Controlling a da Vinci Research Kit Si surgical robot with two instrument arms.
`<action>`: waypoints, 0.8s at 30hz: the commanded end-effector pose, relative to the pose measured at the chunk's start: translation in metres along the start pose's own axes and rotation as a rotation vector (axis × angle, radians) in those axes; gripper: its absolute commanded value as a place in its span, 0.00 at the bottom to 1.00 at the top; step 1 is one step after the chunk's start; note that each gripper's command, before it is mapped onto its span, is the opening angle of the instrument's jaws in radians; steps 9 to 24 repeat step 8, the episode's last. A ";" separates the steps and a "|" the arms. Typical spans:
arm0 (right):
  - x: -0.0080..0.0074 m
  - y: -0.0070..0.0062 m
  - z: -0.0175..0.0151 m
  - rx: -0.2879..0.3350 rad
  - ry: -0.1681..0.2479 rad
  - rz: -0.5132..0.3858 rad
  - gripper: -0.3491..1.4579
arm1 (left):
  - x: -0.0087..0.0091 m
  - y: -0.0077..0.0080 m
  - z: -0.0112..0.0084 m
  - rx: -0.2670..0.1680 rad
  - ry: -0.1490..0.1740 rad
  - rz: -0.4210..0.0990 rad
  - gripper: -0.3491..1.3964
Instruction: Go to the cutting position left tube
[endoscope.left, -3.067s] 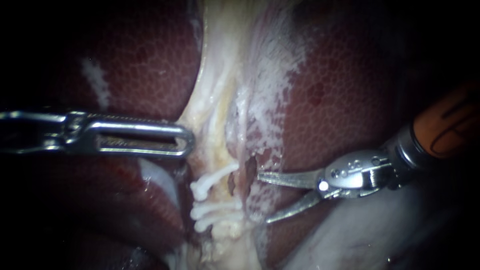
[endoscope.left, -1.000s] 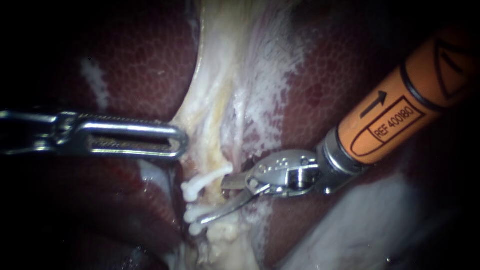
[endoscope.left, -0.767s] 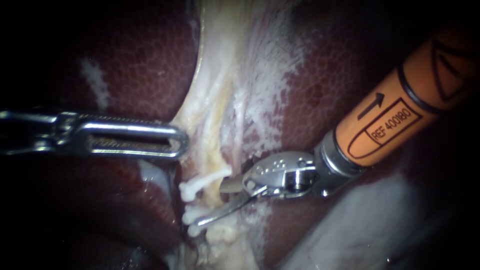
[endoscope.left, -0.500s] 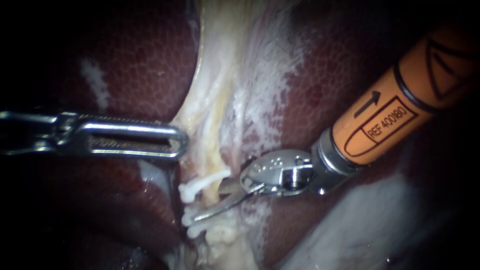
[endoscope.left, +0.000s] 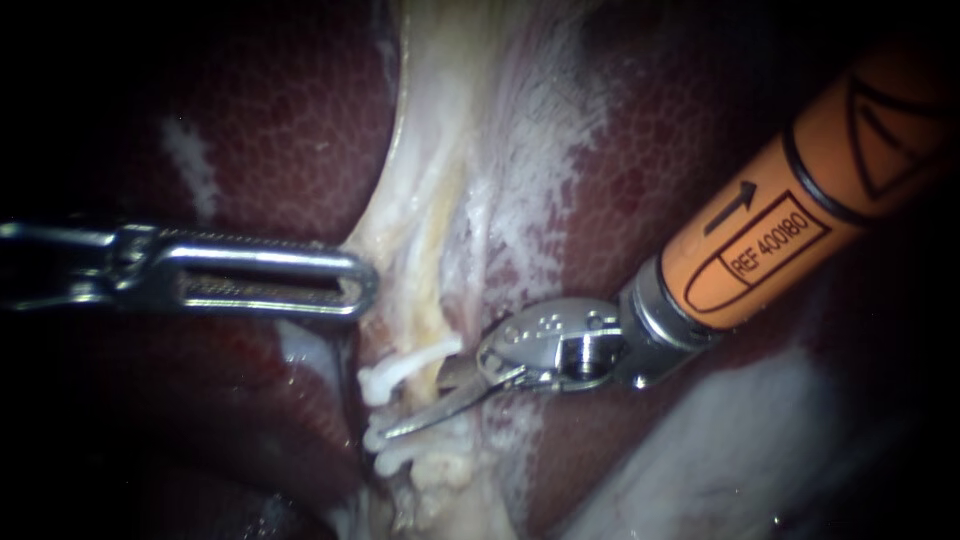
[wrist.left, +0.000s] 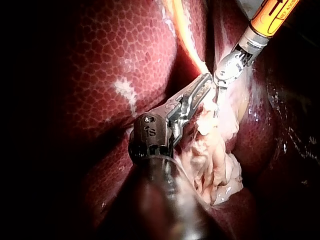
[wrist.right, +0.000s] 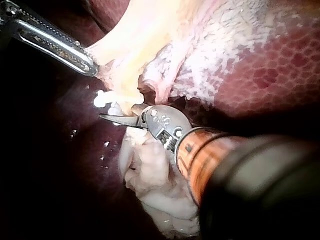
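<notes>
A pale clipped tube (endoscope.left: 432, 392) runs down between the dark red liver lobes. One white clip (endoscope.left: 405, 363) sits above the blades and two white clips (endoscope.left: 392, 448) below. My right instrument (endoscope.left: 415, 402), with an orange shaft, comes in from the upper right. Its two blades are open and straddle the tube between the clips. In the right wrist view the blades (wrist.right: 117, 113) point at a white clip (wrist.right: 100, 100). My left instrument (endoscope.left: 365, 285) lies level from the left, its slotted jaws shut on the edge of the pale tissue (endoscope.left: 400, 240).
Liver (endoscope.left: 280, 130) fills both sides of the pale band. A whitish mass of tissue (wrist.left: 212, 160) lies below the clips. The right instrument (wrist.left: 227, 70) shows beyond the left jaws (wrist.left: 200, 87) in the left wrist view.
The right instrument came in from the right and set its open blades around the tube between the clips. In the last second it crept slightly further left. The left instrument stayed still.
</notes>
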 end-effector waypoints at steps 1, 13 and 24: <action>0.0000 0.0000 0.0000 0.001 0.000 0.000 0.37 | 0.0000 0.0000 0.0000 0.000 0.000 0.000 0.00; 0.0000 0.0000 0.0000 0.001 0.000 -0.001 0.37 | 0.0000 0.0001 0.0000 0.000 0.000 0.000 0.00; 0.0000 0.0000 0.0000 0.001 0.000 -0.001 0.37 | 0.0000 0.0001 0.0000 0.000 0.000 0.000 0.00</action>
